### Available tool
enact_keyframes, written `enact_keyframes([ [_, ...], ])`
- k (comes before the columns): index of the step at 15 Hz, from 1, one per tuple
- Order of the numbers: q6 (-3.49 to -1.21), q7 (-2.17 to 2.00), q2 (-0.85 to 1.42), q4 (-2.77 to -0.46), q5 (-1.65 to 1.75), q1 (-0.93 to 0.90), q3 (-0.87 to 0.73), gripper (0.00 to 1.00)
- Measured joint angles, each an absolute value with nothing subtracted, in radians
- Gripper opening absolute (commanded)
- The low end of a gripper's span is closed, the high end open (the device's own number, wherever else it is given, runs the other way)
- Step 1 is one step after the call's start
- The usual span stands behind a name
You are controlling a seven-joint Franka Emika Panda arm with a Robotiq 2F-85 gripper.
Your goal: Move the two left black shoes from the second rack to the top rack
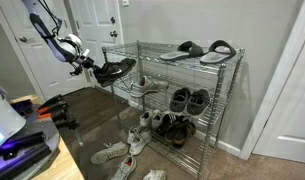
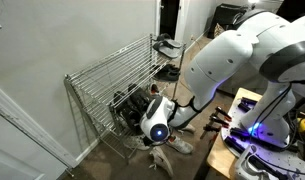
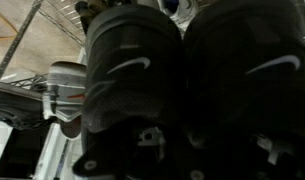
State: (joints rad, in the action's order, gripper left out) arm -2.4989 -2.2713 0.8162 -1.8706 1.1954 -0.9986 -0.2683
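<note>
The two black shoes [image 1: 116,69] hang in my gripper [image 1: 95,68] just off the near end of the silver shelving unit, at a height between the top rack [image 1: 152,52] and the second rack [image 1: 214,108]. In the wrist view the pair fills the frame, one shoe [image 3: 127,70] beside the other [image 3: 247,70], each with a pale swoosh; parts of the fingers show at the bottom. My arm covers much of an exterior view, where the top rack [image 2: 112,70] shows bare wire.
Two black-and-grey slides [image 1: 204,50] lie on the far part of the top rack. Dark shoes [image 1: 187,99] sit on the second rack, more shoes [image 1: 172,126] lower down. White sneakers [image 1: 120,152] lie on the floor in front. A white door stands behind my arm.
</note>
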Motion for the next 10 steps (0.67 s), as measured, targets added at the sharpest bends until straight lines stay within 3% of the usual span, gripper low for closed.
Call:
enact_keyframes([
  [6,-2.219,-2.289,0.671,-2.026,1.115,-0.906,-0.029,0.06],
  [10,-2.176,-2.274,0.608,-2.097,1.034,-0.818,0.102,0.06],
])
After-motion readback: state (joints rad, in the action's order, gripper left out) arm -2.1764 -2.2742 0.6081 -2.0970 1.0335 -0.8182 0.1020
